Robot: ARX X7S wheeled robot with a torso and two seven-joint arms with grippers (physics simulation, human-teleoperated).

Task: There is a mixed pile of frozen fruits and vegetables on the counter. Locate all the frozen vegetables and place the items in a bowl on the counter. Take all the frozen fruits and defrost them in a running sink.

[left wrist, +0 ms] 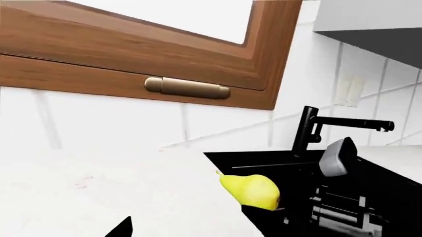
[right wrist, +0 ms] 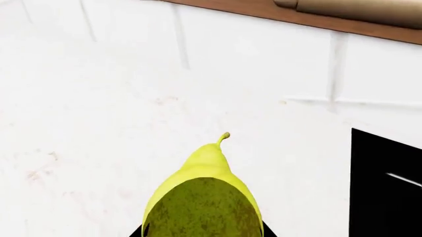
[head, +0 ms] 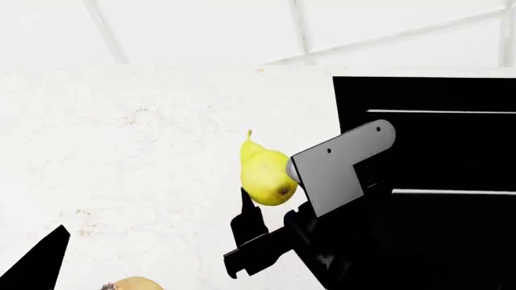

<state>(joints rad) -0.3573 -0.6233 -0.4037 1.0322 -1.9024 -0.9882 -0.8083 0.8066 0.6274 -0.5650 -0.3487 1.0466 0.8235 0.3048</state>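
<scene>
While the right gripper (head: 270, 187) clasps the pear (head: 264, 174) beside the sink (head: 435, 139), only the left wrist view shows the tap (left wrist: 315, 129).

White tiled wall (left wrist: 132, 123) is running behind everything, pale grout lines crossing it. Above, a brown wooden window frame (left wrist: 132, 54) is sitting with a brass-coloured handle (left wrist: 188, 89) lying along its lower rail, bright glass glowing over it. A grey cabinet corner (left wrist: 376, 29) is hanging beside the frame. Even, soft light is washing everything.
</scene>
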